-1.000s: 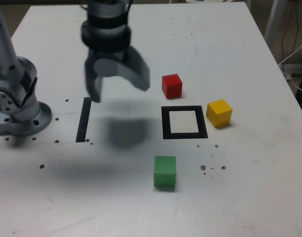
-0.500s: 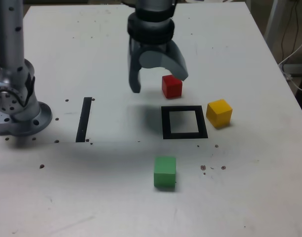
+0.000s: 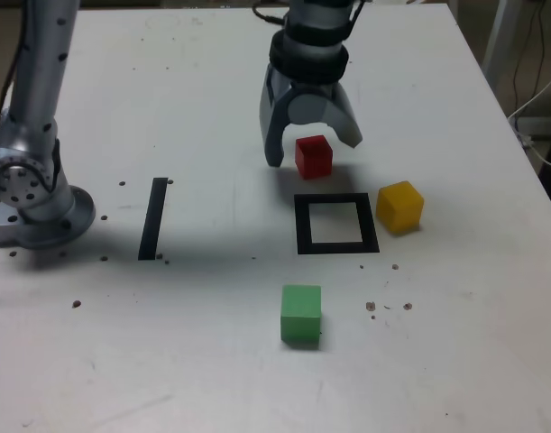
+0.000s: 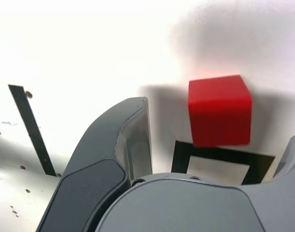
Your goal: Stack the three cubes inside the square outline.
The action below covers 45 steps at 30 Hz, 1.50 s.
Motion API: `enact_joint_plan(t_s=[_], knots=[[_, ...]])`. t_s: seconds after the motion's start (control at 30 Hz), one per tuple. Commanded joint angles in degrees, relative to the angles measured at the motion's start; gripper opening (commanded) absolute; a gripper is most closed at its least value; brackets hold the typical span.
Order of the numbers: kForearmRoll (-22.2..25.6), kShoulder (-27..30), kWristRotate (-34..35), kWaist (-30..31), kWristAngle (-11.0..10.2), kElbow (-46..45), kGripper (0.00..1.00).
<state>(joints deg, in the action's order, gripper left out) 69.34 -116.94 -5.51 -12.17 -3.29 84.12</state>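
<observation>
The red cube (image 3: 314, 156) sits on the white table just behind the square outline (image 3: 302, 225). My gripper (image 3: 313, 151) is open and hangs low over it, with one finger on each side and neither touching. In the wrist view the red cube (image 4: 218, 111) lies between the fingers (image 4: 133, 135), with the black border of the square outline (image 4: 183, 154) nearer to the camera. The yellow cube (image 3: 399, 206) rests right beside the outline on the exterior view's right. The green cube (image 3: 300, 313) stands apart, in front of the outline. Nothing lies inside the outline.
A thin black strip (image 3: 153, 217) lies flat at the exterior view's left, also visible in the wrist view (image 4: 31, 128). The arm's base (image 3: 32, 194) stands at the far left edge. Small dark specks dot the table. Cables hang past the table's right edge.
My open gripper has swung from above the bare table between the strip and the outline towards the exterior view's right and farther back, and dropped to straddle the red cube. No cube has moved.
</observation>
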Motion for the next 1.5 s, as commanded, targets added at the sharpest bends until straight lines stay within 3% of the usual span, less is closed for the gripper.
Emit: enact_joint_plan(t_s=[0.0, 0.17, 0.33, 0.43, 1.17, 1.47], knots=[[-0.46, -0.99, -0.49, -0.40, 0.29, 0.65, 0.94], [-1.11, -3.35, -1.41, -0.87, 0.85, 2.03, 0.81], [-1.38, -4.34, -1.64, -0.93, 1.20, 3.09, 0.43], [-1.60, -4.50, -1.73, -0.93, 1.15, 3.28, 0.31], [-0.73, -3.89, -1.79, -0.75, 1.82, 2.53, 0.29], [1.78, -0.68, -0.78, 3.47, 2.93, 3.49, 0.29]])
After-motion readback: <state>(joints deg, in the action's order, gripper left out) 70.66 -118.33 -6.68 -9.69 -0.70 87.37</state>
